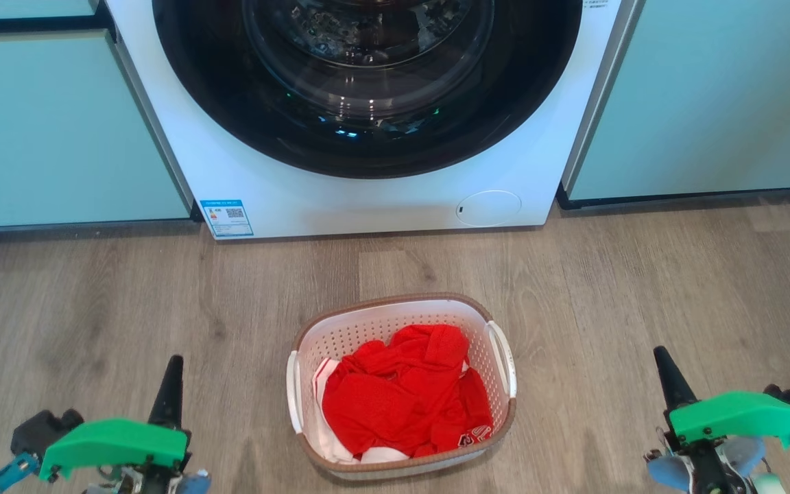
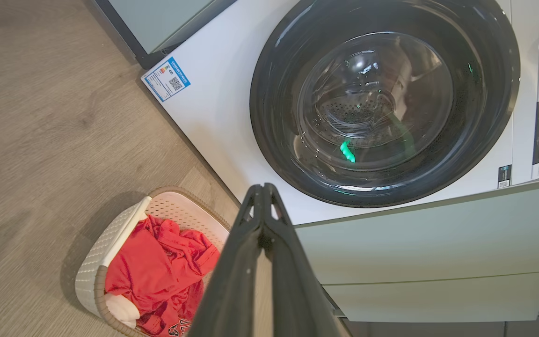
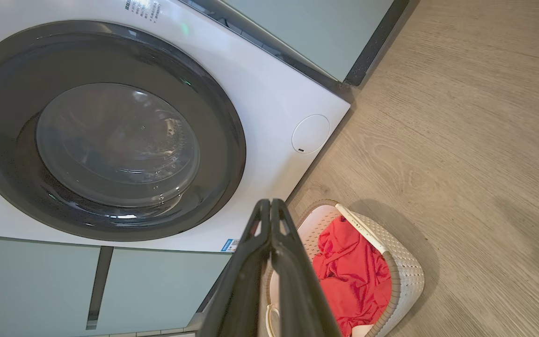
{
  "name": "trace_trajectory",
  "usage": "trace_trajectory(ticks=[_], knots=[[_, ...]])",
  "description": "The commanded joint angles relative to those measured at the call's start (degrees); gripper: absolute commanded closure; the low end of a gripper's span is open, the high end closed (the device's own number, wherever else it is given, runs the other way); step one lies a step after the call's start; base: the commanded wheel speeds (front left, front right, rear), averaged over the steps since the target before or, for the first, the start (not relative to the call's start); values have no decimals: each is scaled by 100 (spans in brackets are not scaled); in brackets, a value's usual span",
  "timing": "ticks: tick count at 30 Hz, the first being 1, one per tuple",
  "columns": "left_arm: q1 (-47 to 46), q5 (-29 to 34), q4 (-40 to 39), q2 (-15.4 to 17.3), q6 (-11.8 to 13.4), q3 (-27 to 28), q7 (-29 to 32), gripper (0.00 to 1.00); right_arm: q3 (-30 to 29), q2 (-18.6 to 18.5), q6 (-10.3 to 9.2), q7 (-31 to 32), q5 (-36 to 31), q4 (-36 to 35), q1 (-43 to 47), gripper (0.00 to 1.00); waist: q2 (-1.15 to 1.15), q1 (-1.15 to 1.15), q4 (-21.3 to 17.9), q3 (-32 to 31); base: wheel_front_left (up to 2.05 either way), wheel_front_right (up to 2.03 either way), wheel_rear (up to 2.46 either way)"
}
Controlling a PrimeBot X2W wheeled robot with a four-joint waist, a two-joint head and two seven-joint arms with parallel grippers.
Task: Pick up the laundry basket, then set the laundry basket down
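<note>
- My left end effector [image 1: 174, 370] and right end effector [image 1: 666, 367] are both clenched and empty, flanking the laundry basket [image 1: 367, 334].
- It stands on the floor [image 1: 93, 295] before the washing machine [image 1: 367, 199].
- Likely light, slightly flexible plastic; grip the white side handles [image 1: 503, 357].

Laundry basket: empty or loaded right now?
Loaded: red clothing lies heaped inside the laundry basket, covering most of its bottom, with white fabric showing under it along the near side.

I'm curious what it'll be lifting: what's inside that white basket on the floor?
A crumpled red garment fills the laundry basket, with white cloth peeking out beneath. Whatever lies under them is covered.
</note>
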Motion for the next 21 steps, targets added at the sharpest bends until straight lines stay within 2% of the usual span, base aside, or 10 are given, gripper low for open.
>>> trace_trajectory(ticks=[1,21], knots=[[-386,-159,-144,75,-68,185,48,100,44,-115,23,44,166,-222,-294,100,0,0,2,0,0,0,0],[-634,-1360,-78,72,-221,393,365,100,-144,-121,28,360,1314,-334,-390,100,0,0,26,1,0,0,0]])
